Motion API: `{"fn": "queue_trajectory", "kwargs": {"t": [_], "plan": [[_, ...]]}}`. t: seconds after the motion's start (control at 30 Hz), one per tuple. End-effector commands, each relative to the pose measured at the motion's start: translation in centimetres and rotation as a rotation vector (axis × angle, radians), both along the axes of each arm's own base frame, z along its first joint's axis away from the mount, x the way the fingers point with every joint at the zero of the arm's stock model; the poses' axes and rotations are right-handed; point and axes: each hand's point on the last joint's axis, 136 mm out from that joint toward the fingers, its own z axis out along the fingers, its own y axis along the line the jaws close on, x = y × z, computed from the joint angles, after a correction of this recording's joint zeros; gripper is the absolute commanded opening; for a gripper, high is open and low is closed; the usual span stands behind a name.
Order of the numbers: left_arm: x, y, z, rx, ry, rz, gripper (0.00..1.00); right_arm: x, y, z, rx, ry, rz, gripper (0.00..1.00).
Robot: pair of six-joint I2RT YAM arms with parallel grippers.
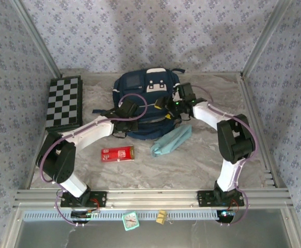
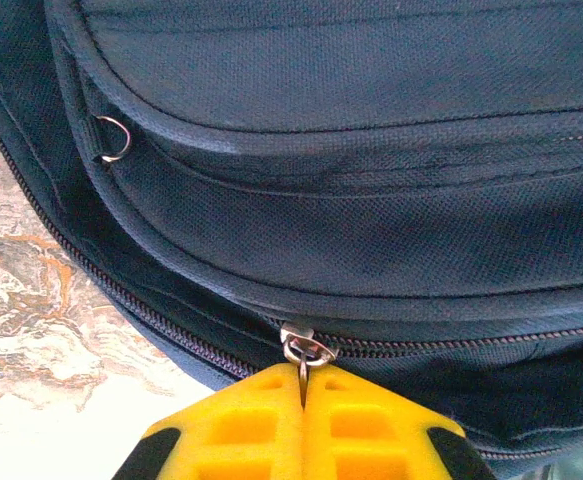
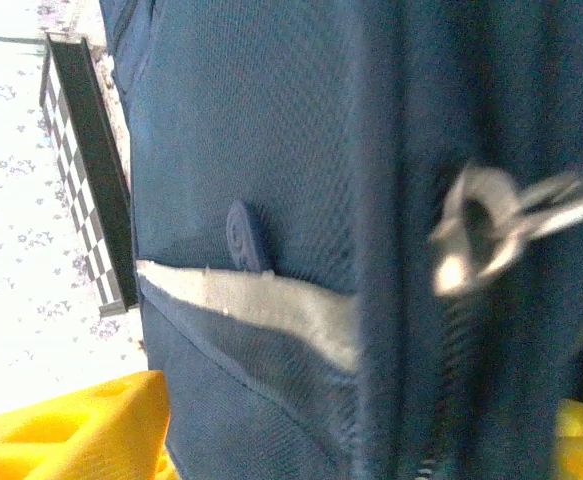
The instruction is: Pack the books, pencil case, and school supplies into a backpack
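The navy backpack [image 1: 145,88] lies at the back middle of the table. My left gripper [image 1: 131,109] is at its near left side, its yellow fingers [image 2: 371,430] shut on the metal zipper pull [image 2: 304,368] of a closed zip. My right gripper [image 1: 172,103] stands open against the backpack's right side, one yellow finger [image 3: 71,435] far from the other, with blue fabric [image 3: 271,380] between them. A second metal zipper pull [image 3: 486,230] hangs loose and blurred. The teal pencil case [image 1: 172,140] and the red box [image 1: 117,153] lie on the table in front. The books are hidden.
A black-and-white chequered board [image 1: 63,102] lies at the back left. On the near rail sit a small teal clock [image 1: 130,220] and a small tan block [image 1: 161,217]. Metal frame posts and patterned walls close in the sides.
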Motion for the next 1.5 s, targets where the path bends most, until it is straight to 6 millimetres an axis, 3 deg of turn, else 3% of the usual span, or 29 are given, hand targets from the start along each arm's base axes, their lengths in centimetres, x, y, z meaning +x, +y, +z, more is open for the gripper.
{"fn": "queue_trajectory", "kwargs": {"t": [0.0, 0.1, 0.33, 0.43, 0.53, 0.6, 0.7, 0.8, 0.97, 1.07, 1.3, 1.47], "plan": [[0.3, 0.8, 0.5, 0.025, -0.016, 0.018, 0.00, 0.9, 1.4, 0.7, -0.020, -0.075, -0.128, 0.70], [0.4, 2.1, 0.4, 0.055, -0.021, 0.056, 0.00, 1.5, 2.3, 0.3, -0.068, -0.111, -0.146, 0.62], [-1.2, 4.0, 0.7, 0.055, -0.027, 0.071, 0.00, 1.8, 6.3, 1.0, -0.113, -0.164, -0.011, 0.12], [-2.7, 4.1, 0.7, 0.042, -0.011, 0.051, 0.00, 1.1, 9.2, 1.9, -0.063, -0.185, 0.110, 0.02], [-4.5, 2.9, 1.0, 0.015, -0.018, 0.012, 0.00, 0.4, 11.3, 3.5, -0.031, -0.243, 0.263, 0.00], [-5.3, 2.0, 1.1, 0.014, -0.024, -0.016, 0.00, 0.3, 10.1, 3.5, -0.098, -0.228, 0.298, 0.00], [-5.1, 2.4, 0.5, 0.050, -0.021, 0.004, 0.00, 3.4, 6.1, 3.8, -0.064, -0.202, 0.202, 0.00], [-4.3, 2.9, 0.0, 0.087, -0.028, -0.004, 0.00, 5.0, 3.8, 4.1, -0.008, -0.181, 0.212, 0.00], [-2.7, 6.1, -0.9, 0.140, -0.048, 0.041, 0.00, 6.5, 1.1, 3.8, 0.035, -0.147, 0.231, 0.00], [-1.2, 7.1, -1.1, 0.088, -0.104, 0.042, 0.00, 6.7, 0.2, 3.9, 0.057, -0.139, 0.243, 0.00], [3.5, 9.3, -0.4, 0.114, -0.273, 0.017, 0.00, 5.8, 0.5, 3.6, 0.093, -0.115, 0.335, 0.00], [6.4, 13.1, 0.8, 0.113, -0.339, 0.132, 0.00, 5.2, 0.0, 4.0, 0.086, -0.116, 0.351, 0.00]]}}
